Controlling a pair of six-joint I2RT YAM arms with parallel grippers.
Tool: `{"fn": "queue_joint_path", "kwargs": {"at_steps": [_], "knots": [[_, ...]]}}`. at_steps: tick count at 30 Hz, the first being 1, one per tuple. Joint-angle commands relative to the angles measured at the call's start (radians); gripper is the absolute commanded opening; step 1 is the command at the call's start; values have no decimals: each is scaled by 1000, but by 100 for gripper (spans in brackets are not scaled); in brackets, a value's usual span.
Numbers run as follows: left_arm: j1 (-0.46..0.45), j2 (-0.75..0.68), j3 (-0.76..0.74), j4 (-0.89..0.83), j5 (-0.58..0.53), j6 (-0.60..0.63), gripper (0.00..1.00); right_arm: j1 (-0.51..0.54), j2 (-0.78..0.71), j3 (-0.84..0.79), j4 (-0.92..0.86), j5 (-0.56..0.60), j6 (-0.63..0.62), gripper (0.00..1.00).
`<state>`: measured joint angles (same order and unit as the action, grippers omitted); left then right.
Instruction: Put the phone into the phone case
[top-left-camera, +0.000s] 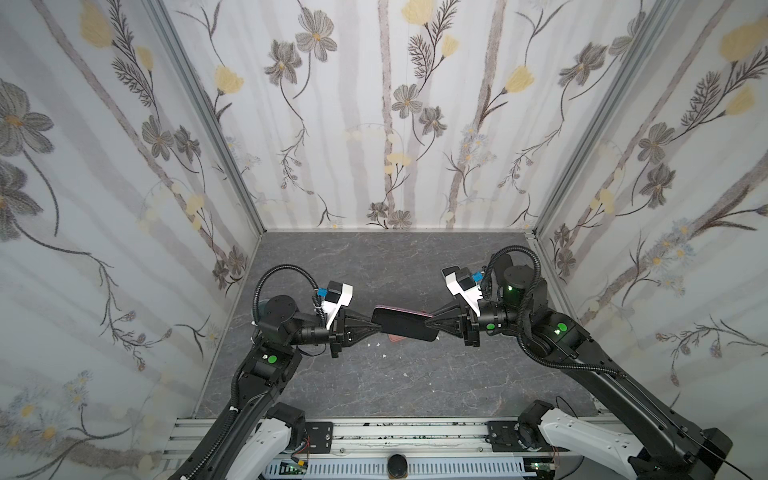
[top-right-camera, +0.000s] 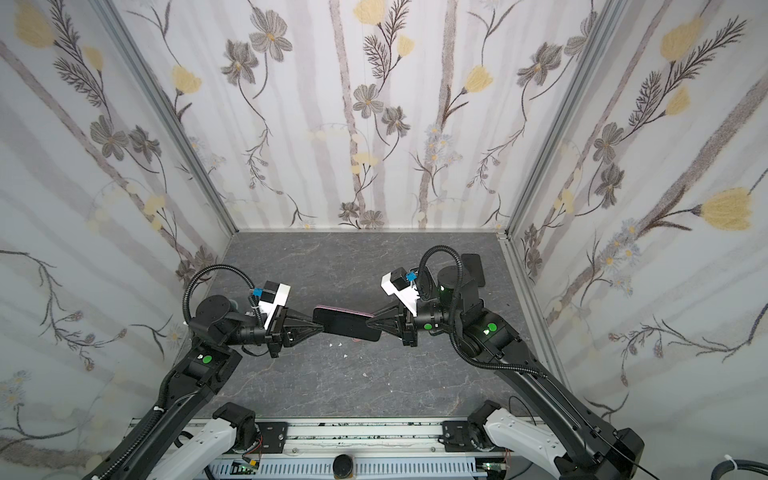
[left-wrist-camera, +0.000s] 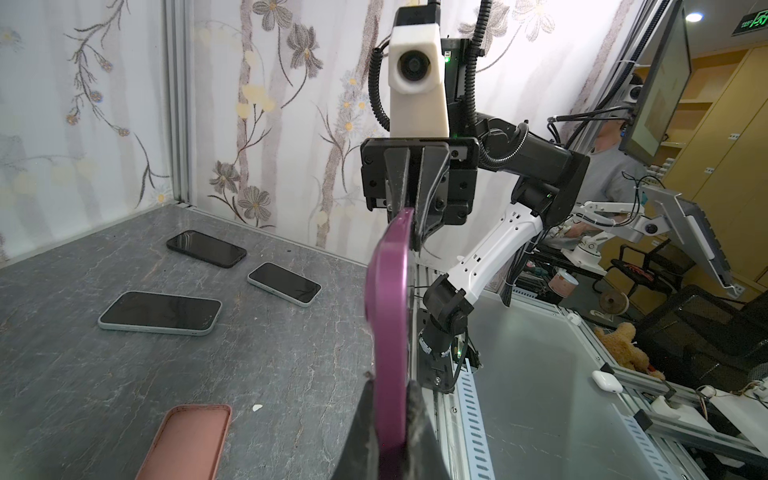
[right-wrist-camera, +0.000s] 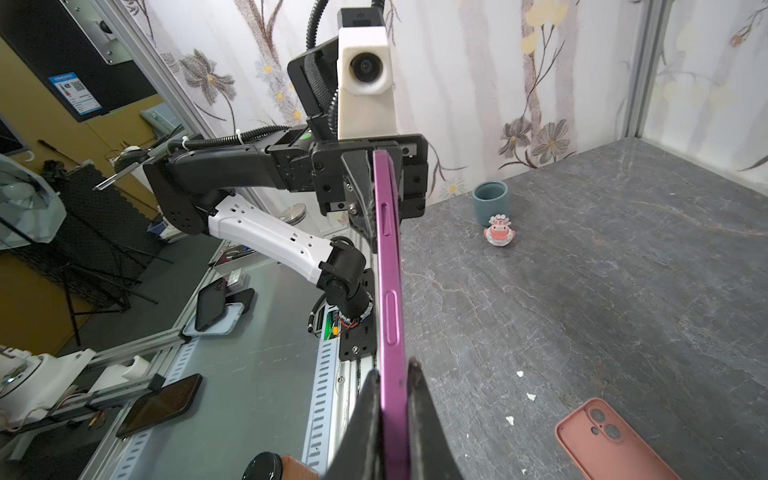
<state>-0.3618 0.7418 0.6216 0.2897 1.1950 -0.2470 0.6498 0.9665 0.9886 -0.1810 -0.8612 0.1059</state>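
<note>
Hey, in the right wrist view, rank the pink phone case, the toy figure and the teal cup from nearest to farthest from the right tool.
From the right tool, around the purple-cased phone:
1. Pink phone case, lying on the table well below the tool.
2. Toy figure, much farther along the table.
3. Teal cup, just behind the figure, near the wall.
</note>
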Motion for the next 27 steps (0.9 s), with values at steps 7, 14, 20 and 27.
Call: {"fn": "queue_joint_path", "kwargs": {"at_steps": [7, 14, 20, 27], "knots": [[0, -48, -79, 412, -116, -275, 0, 1, -72, -92, 401, 80, 181, 74], [0, -72, -109, 648, -173, -442, 0, 1, -80, -108, 506, 78, 295, 67], [-9, -76, -97, 704, -210, -494, 0, 27, -60, -117, 635, 28, 415, 42], [-31, -57, -89, 704, -228, -500, 0, 110, -16, -80, 675, 24, 427, 38]]}}
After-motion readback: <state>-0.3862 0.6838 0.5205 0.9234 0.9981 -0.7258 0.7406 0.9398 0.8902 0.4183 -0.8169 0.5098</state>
